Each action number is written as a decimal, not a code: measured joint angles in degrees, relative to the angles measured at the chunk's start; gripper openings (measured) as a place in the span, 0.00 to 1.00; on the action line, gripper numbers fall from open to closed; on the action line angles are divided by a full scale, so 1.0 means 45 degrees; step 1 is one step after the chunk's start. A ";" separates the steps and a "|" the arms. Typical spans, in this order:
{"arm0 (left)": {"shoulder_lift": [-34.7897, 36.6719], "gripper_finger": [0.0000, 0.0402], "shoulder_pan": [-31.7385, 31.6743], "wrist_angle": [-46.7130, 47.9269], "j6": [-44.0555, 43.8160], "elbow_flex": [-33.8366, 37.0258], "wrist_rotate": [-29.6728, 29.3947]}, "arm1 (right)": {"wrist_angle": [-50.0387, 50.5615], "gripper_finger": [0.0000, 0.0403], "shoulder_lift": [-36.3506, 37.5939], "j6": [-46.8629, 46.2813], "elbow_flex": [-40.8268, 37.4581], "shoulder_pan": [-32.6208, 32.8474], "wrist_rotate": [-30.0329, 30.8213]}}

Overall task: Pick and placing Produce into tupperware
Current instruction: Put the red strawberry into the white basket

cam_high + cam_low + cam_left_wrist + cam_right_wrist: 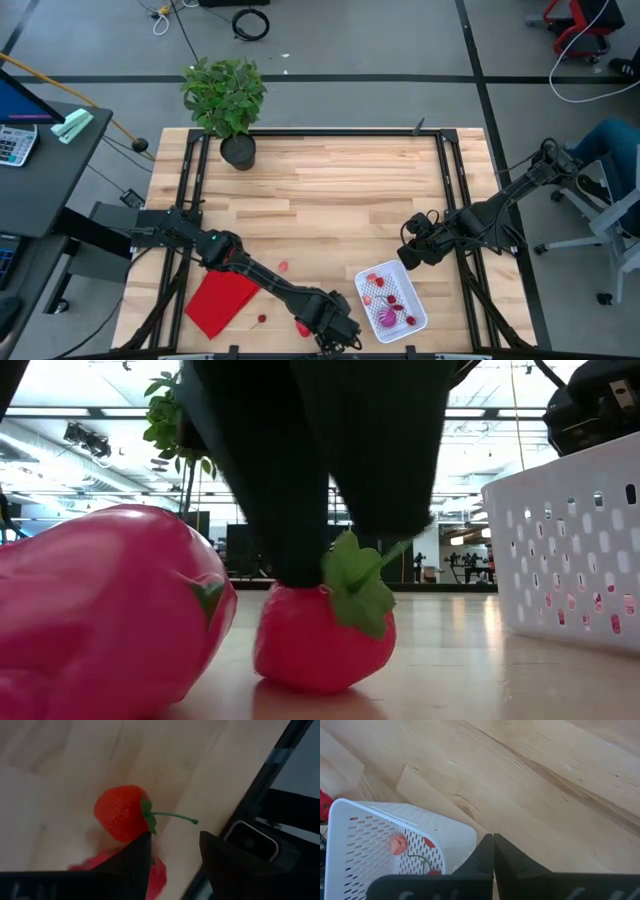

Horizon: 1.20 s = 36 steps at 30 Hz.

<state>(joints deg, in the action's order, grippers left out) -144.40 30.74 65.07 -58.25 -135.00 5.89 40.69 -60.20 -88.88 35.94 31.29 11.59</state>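
The left gripper hangs low over a strawberry on the tabletop, just left of the tupperware at the front edge; its fingers stand parted and empty, the stem lying ahead of the gap; the pick looks under way; next it must drop and close; the right gripper, shut and empty, waits behind the tupperware, which holds some produce.
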 joint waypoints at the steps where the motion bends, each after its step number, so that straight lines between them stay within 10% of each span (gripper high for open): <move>1: 0.0000 0.43 0.0000 -0.0025 0.0122 0.0000 -0.0253 | 0.0000 0.01 0.0000 0.0000 0.0000 0.0000 0.0001; 36: 0.0000 0.43 -0.0731 -0.0198 0.1413 0.0000 -0.1306 | 0.0000 0.01 0.0000 0.0136 0.0000 0.0000 0.0434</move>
<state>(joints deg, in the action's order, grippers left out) -144.40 27.45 64.18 -51.89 -135.00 0.01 40.69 -60.20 -88.27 35.94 31.29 13.54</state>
